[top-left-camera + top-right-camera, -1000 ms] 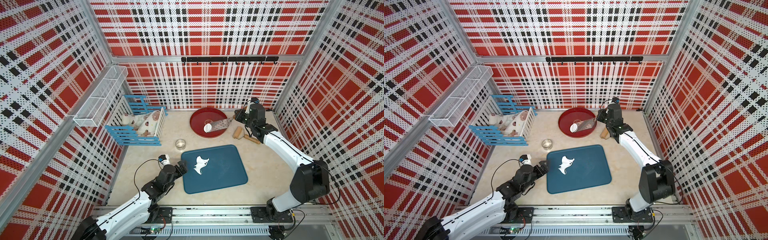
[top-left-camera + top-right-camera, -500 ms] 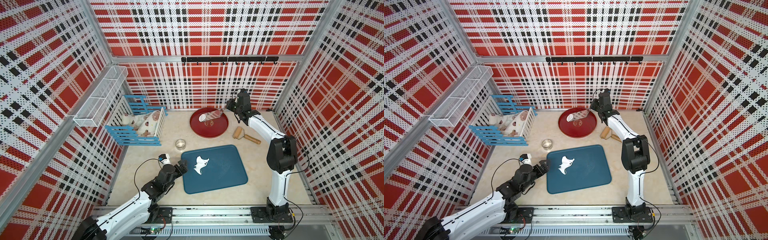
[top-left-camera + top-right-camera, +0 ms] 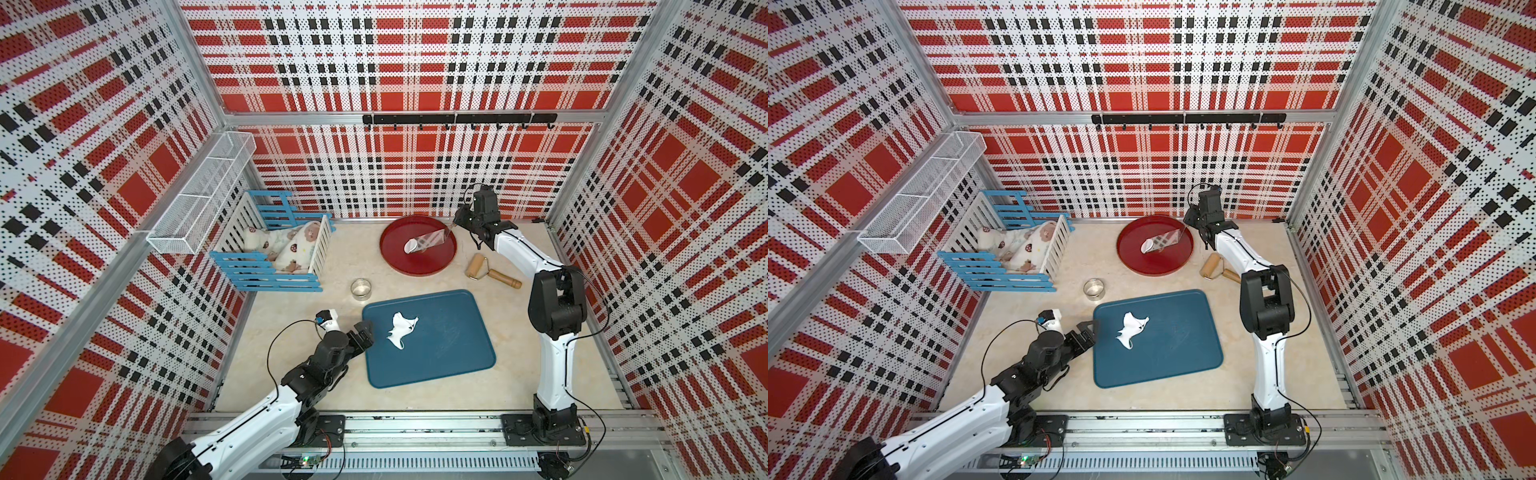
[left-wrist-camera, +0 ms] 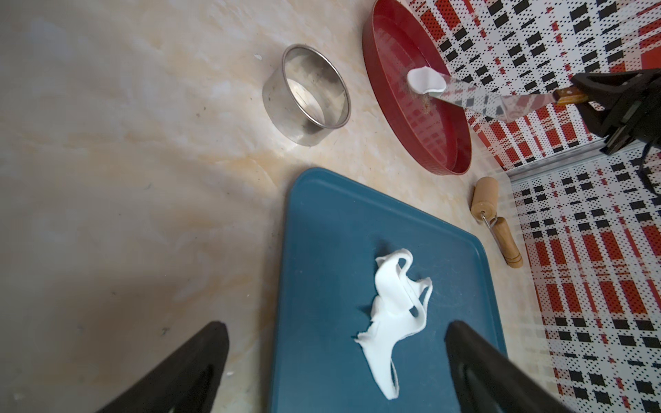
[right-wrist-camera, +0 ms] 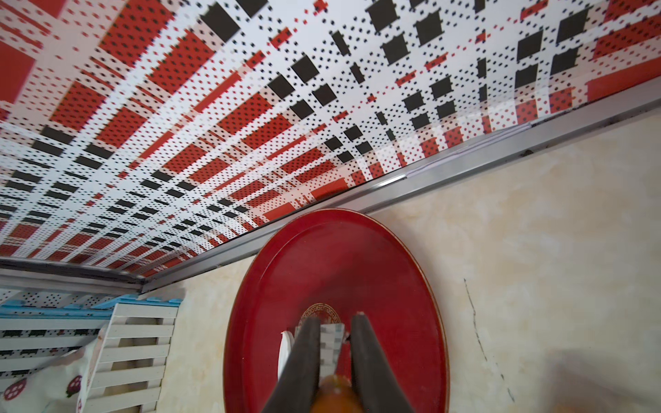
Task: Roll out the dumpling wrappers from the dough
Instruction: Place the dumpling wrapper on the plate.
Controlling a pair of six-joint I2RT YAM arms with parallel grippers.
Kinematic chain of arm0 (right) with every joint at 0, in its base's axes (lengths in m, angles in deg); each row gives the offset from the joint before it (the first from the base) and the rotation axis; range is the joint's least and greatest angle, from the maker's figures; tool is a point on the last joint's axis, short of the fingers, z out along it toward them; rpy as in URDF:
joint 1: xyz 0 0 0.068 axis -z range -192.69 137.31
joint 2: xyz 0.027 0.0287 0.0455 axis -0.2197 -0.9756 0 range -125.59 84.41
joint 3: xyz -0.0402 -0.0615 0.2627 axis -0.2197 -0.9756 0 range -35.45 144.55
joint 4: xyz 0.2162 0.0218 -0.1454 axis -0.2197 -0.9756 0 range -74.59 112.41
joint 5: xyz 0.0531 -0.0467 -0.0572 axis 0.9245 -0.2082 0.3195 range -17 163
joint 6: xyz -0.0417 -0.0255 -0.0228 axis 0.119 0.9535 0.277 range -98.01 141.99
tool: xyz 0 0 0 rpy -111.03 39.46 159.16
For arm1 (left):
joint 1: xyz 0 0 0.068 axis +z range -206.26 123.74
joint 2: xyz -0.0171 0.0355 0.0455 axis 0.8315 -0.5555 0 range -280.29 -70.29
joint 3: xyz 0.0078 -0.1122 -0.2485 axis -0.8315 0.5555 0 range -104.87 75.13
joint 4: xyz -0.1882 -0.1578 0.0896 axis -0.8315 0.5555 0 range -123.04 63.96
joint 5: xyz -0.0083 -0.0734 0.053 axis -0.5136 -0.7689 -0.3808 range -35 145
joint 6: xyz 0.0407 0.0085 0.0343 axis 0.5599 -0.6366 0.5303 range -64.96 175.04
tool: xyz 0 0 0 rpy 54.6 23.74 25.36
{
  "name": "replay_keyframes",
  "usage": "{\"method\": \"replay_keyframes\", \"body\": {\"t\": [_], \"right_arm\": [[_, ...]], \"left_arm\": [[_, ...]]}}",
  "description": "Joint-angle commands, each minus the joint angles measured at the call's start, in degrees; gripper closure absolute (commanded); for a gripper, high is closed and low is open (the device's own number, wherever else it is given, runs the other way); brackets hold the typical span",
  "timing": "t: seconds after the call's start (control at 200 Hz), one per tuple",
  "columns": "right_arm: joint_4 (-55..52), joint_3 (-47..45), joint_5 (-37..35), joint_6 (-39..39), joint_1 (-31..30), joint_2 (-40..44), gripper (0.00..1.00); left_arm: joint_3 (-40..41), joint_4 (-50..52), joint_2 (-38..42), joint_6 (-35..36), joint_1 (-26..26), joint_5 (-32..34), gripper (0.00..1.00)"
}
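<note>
A small round white dumpling wrapper (image 3: 410,246) (image 3: 1147,246) lies draped over the tip of a shiny spatula blade (image 4: 479,102), above the red plate (image 3: 415,268). My right gripper (image 3: 455,222) (image 5: 336,321) is shut on the spatula's wooden handle (image 5: 334,393) at the plate's far right side. I cannot tell whether the wrapper (image 4: 425,80) touches the plate. The ragged leftover dough (image 3: 401,330) (image 4: 393,311) lies crumpled on the left part of the blue tray (image 3: 453,345). My left gripper (image 3: 365,332) (image 4: 336,325) stands wide open over the tray's left edge, short of the dough and holding nothing.
A metal ring (image 3: 360,288) stands on the table between the tray and the plate. A wooden roller (image 3: 490,271) lies right of the plate. A blue and white crib (image 3: 274,253) with a doll sits at the back left, under a wire basket (image 3: 199,208) on the wall.
My right arm has folded upright and its wrist has moved toward the back wall. The spatula with the wrapper rose, then came back down over the plate. The left arm has not moved.
</note>
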Motion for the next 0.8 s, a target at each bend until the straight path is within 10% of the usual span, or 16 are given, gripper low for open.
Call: {"method": "replay_keyframes", "body": {"t": [0.0, 0.797], "right_arm": [[-0.45, 1.34, 0.22, 1.34, 0.68, -0.62, 1.0], [-13.11, 8.47, -10.08, 19.14, -0.73, -0.79, 1.0]], "left_arm": [[0.54, -0.78, 0.39, -0.28, 0.39, -0.27, 0.01], [0.85, -1.76, -0.58, -0.85, 0.39, 0.33, 0.01]]}}
